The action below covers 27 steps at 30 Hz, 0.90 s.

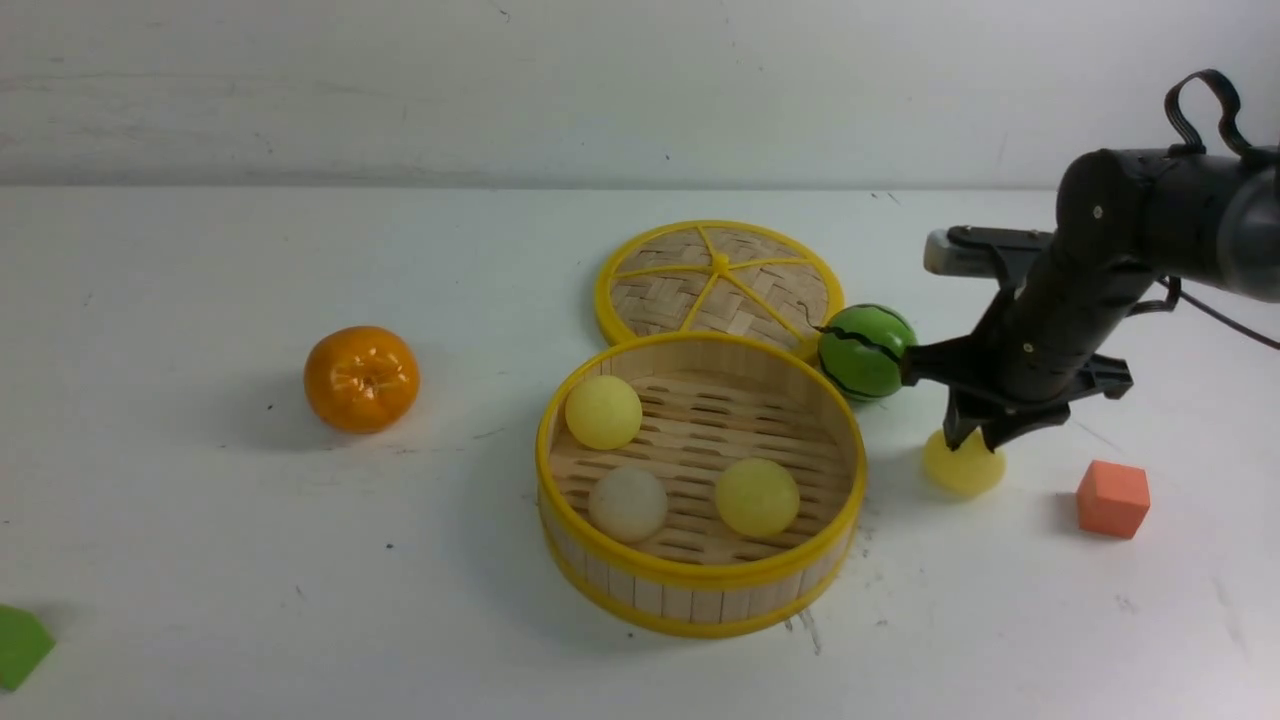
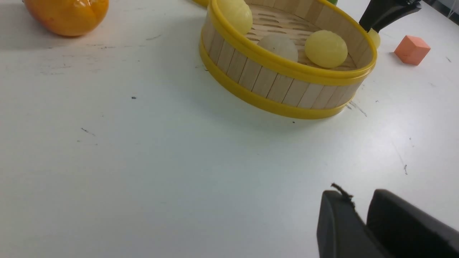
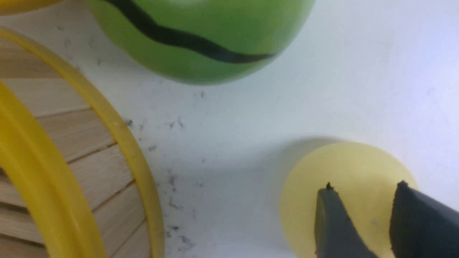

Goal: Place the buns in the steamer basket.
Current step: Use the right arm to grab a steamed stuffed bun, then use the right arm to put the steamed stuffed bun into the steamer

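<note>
The steamer basket [image 1: 700, 575] stands at the table's middle and holds three buns: two pale yellow [image 1: 603, 411] [image 1: 757, 496] and one off-white [image 1: 627, 504]. The fourth bun [image 1: 963, 470], pale yellow, lies on the table right of the basket. My right gripper [image 1: 975, 440] hangs just above it. In the right wrist view its jaws [image 3: 365, 186] stand a little apart over the bun's top [image 3: 322, 165], not around it. My left gripper [image 2: 358, 195] is partly open and empty, over bare table in front of the basket [image 2: 287, 68]. It is out of the front view.
A green striped ball [image 1: 865, 352] sits right behind the fourth bun, beside the right arm. The flat woven lid [image 1: 718, 285] lies behind the basket. An orange fruit [image 1: 361, 378] is at the left, an orange cube [image 1: 1112, 498] at the right, and a green block [image 1: 18, 645] at the front left edge.
</note>
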{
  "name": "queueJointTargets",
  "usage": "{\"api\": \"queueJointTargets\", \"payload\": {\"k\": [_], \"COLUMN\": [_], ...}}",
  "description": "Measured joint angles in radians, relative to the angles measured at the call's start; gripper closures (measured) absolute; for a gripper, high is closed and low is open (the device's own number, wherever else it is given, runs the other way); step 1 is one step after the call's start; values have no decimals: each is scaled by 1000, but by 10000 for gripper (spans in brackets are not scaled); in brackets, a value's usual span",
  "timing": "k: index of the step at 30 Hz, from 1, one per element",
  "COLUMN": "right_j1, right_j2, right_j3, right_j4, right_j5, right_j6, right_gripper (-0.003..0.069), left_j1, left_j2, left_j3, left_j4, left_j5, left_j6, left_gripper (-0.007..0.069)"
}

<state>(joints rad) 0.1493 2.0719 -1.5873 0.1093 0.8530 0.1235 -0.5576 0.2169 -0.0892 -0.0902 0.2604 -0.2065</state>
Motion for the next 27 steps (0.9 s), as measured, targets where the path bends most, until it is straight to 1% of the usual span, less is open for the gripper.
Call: {"api": "queueJointTargets", "payload": {"k": [2, 5, 6, 7, 8, 10, 12, 19, 21, 23, 25, 27], "right_j1": [0, 0, 0, 0, 0, 0, 0, 13, 48, 107, 129, 196], "right_j2": [6, 13, 13, 13, 13, 13, 13, -67, -139, -190, -195, -186], "right_j3": [0, -1, -1, -2, -4, -4, -5, -4, -6, -33, -44, -71], "right_j4": [0, 8, 8, 12, 21, 35, 46, 48, 68, 81, 86, 91], "right_j5": [2, 2, 2, 2, 2, 3, 15, 57, 56, 56, 56, 45], "right_j6": [0, -33, -36, -50, -75, -100, -118, -142, -152, -173, -174, -180], "right_gripper": [434, 480, 480, 505, 554, 615, 656, 662, 662, 659, 658, 657], "left_j1": [0, 0, 0, 0, 0, 0, 0, 0, 0, 0, 0, 0], "left_j2": [0, 0, 0, 0, 0, 0, 0, 0, 0, 0, 0, 0], "left_j3": [0, 0, 0, 0, 0, 0, 0, 0, 0, 0, 0, 0], "left_j4": [0, 0, 0, 0, 0, 0, 0, 0, 0, 0, 0, 0], "left_j5": [0, 0, 0, 0, 0, 0, 0, 0, 0, 0, 0, 0], "left_j6": [0, 0, 0, 0, 0, 0, 0, 0, 0, 0, 0, 0], "left_gripper": [498, 495, 494, 495, 494, 494, 494, 492, 489, 487, 487, 487]}}
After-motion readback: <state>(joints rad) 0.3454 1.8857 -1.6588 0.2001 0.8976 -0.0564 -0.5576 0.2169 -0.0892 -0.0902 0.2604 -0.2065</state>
